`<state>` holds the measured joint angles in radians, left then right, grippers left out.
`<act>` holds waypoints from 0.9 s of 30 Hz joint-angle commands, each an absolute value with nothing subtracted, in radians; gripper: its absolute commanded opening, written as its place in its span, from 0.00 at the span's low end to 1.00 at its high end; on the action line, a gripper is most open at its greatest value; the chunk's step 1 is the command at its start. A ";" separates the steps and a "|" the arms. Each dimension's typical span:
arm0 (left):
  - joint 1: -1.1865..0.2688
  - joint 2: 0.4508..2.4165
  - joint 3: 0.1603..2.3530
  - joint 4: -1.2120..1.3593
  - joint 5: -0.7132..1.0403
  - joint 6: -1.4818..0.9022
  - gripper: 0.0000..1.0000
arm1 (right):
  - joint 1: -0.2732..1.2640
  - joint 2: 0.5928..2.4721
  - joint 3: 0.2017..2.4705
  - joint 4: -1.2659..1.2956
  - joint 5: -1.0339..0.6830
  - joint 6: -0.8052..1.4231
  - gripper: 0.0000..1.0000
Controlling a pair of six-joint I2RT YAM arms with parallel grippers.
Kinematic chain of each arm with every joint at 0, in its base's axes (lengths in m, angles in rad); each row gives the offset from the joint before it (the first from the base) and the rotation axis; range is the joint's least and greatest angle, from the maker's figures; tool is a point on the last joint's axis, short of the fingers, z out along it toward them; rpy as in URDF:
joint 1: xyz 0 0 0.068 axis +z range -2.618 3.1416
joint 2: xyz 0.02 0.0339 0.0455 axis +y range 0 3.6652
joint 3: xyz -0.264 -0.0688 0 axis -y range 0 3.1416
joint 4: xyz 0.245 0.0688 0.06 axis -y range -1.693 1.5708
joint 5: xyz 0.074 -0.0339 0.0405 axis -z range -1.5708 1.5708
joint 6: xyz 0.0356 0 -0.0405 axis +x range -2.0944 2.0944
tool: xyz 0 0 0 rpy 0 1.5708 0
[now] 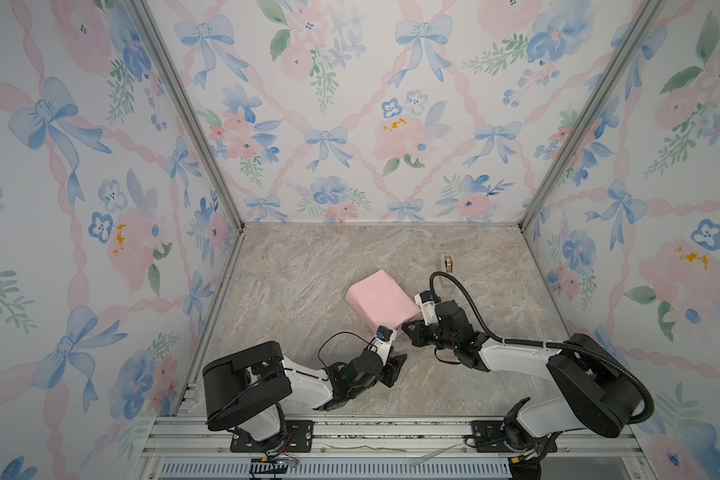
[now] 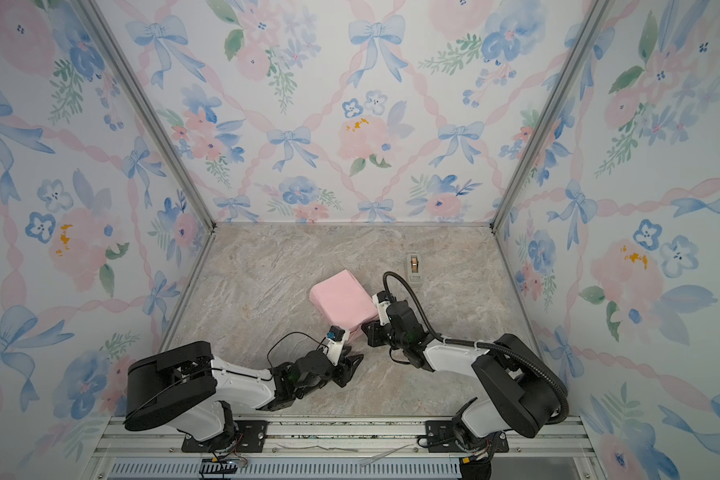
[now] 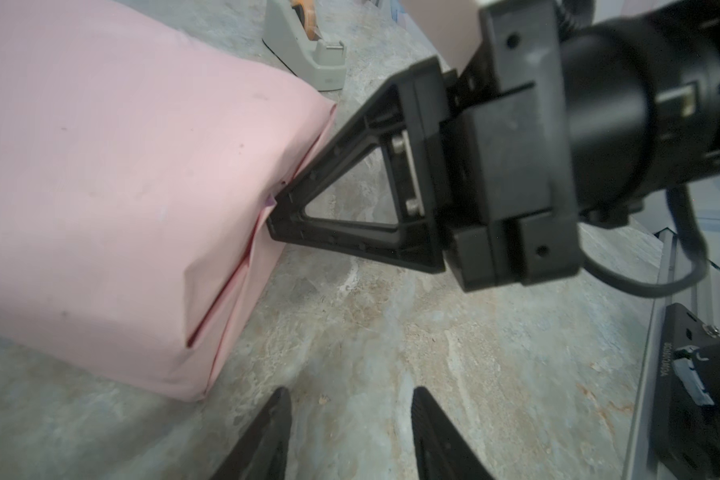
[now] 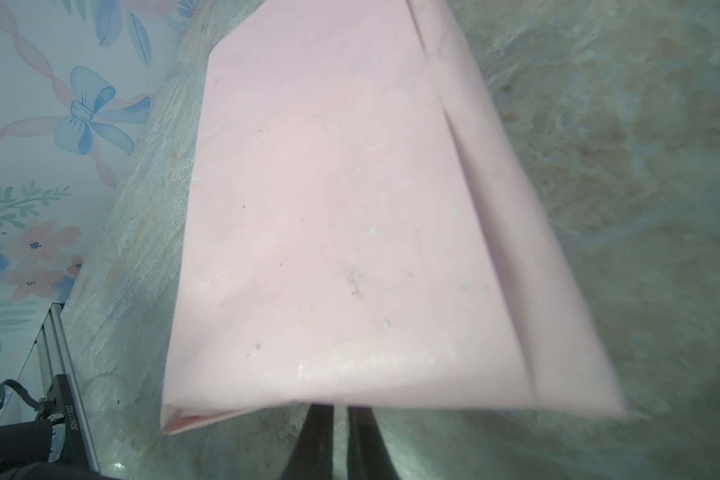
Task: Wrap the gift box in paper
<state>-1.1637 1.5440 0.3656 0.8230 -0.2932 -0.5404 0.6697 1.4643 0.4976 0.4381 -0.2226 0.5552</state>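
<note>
We find the paper [image 1: 381, 299] folded pink side out around the hidden box, just ahead of the empty, spread left pincer [image 3: 350, 392], with the right pincer [image 3: 273, 218] clamped on the end flap facing it; we judge that end folds and taping remain.
</note>
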 commanded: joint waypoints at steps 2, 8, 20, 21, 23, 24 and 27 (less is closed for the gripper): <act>-1.166 1.578 0.370 0.884 -0.337 -0.571 0.48 | 0.678 1.457 0.531 0.442 -0.212 0.561 0.12; -1.163 1.578 0.358 0.931 -0.328 -0.556 0.47 | 0.678 1.436 0.517 0.456 -0.222 0.562 0.11; -1.083 1.283 0.263 0.977 -0.017 -0.227 0.46 | 0.668 0.981 0.452 0.227 -0.313 0.362 0.12; -1.052 1.258 0.259 0.976 0.054 -0.217 0.46 | 0.663 0.947 0.459 0.195 -0.332 0.335 0.12; -1.001 1.214 0.256 0.968 0.183 -0.174 0.46 | 0.647 0.865 0.479 0.126 -0.416 0.273 0.12; -0.990 1.196 0.254 0.967 0.225 -0.152 0.46 | 0.642 0.835 0.492 0.092 -0.451 0.248 0.12; -0.967 1.158 0.281 0.909 0.310 -0.085 0.47 | 0.636 0.761 0.527 -0.003 -0.530 0.170 0.12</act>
